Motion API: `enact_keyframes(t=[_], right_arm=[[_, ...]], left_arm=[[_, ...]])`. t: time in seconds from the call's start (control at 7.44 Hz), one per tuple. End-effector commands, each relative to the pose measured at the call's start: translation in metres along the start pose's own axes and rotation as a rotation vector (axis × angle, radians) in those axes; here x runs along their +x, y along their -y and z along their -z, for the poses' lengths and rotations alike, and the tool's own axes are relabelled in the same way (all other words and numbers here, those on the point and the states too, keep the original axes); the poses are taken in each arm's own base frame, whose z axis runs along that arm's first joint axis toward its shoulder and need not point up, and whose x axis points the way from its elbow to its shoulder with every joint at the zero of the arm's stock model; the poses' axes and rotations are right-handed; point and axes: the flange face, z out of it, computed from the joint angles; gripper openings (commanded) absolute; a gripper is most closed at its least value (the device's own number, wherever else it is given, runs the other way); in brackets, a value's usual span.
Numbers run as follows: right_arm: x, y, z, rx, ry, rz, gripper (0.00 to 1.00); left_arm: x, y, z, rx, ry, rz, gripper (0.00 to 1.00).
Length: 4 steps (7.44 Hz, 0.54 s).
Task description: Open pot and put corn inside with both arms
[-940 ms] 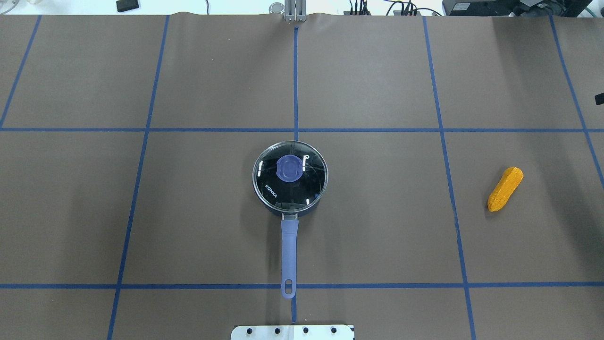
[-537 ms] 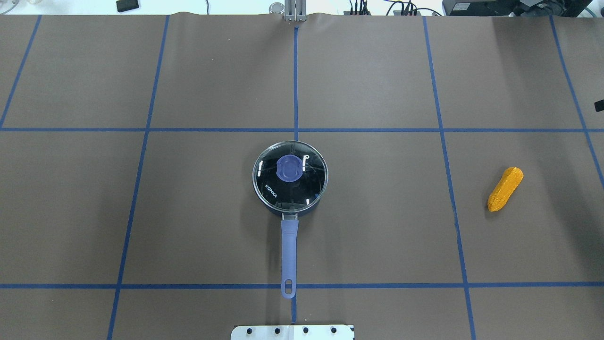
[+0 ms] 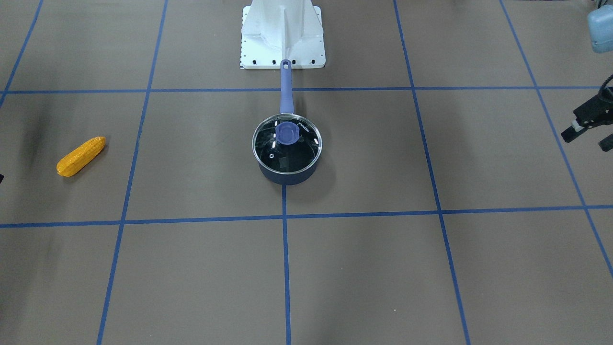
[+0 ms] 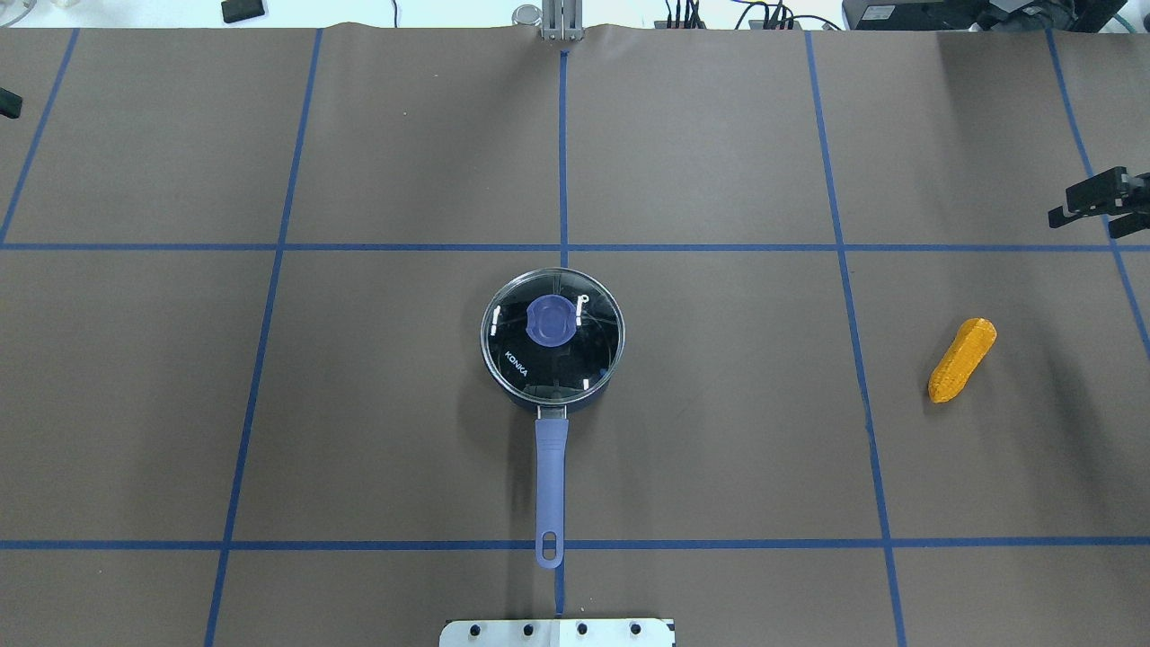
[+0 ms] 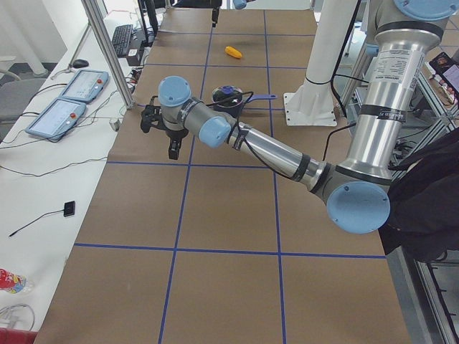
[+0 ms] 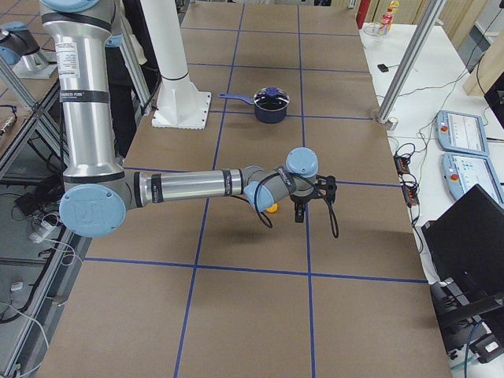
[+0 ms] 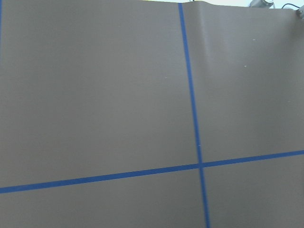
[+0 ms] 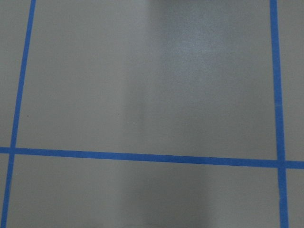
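The pot (image 4: 550, 467) stands at the table's middle, its long handle toward the robot base. The clear glass lid (image 4: 575, 359) with a blue knob (image 4: 549, 321) rests on it. The pot also shows in the front view (image 3: 286, 178). The corn (image 4: 961, 359) lies on the table far to the right, also seen in the front view (image 3: 80, 156). My right gripper (image 4: 1089, 217) is open and empty at the right edge, beyond the corn. My left gripper (image 3: 588, 136) is open and empty, far left of the pot. Both wrist views show only bare mat.
The white robot base plate (image 4: 557, 632) sits just behind the handle's end. Blue tape lines (image 4: 563, 162) grid the brown mat. Control tablets (image 5: 64, 100) and cables lie on the white bench past the table's far edge.
The right gripper has come into the overhead view from the right edge. A bit of the left gripper now shows at the left edge. Pot, lid and corn have not moved.
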Motion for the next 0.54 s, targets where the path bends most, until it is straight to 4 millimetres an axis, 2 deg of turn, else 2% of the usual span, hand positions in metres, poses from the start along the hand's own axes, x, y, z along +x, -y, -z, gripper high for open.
enact_keyframes(t=[0.0, 0.27, 0.4], right_arm=[[-0.039, -0.012, -0.018, -0.011, -0.006, -0.049, 1.0], [-0.072, -0.034, -0.035, -0.007, -0.03, -0.089, 1.0], [-0.068, -0.052, -0.046, -0.026, -0.055, -0.091, 1.0]], left_arm=[[0.088, -0.009, -0.033, 0.011, 0.01, 0.062, 0.98], [0.14, -0.019, -0.046, 0.009, -0.013, 0.102, 0.98], [0.173, -0.024, -0.063, 0.009, -0.015, 0.127, 0.98]])
